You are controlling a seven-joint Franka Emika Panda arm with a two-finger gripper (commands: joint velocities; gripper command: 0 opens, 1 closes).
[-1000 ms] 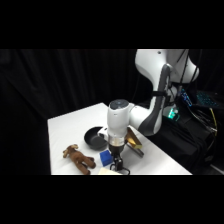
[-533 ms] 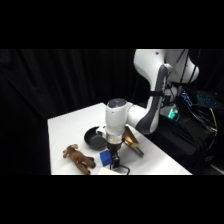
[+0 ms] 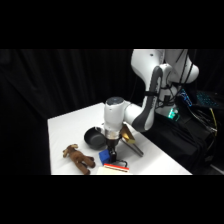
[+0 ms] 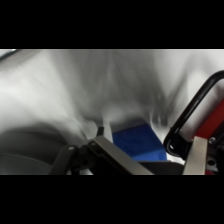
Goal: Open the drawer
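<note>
The drawer lies at the table's front edge, showing a pale face with a red strip and a thin black loop handle. My gripper hangs just above and behind it, next to the small blue cube. In the wrist view the handle curves up at the right. Its lower end sits between my two fingers, which stand apart without clamping it. My gripper is open. The blue cube lies just beyond the fingers.
A black round bowl sits left of the gripper, and a brown stuffed toy lies near the front left. A tan part of the arm sits behind the gripper. The table edge drops off at the right, with cables beyond.
The gripper has edged slightly left and back. The drawer has slid toward the back; the bowl and toy have not moved.
</note>
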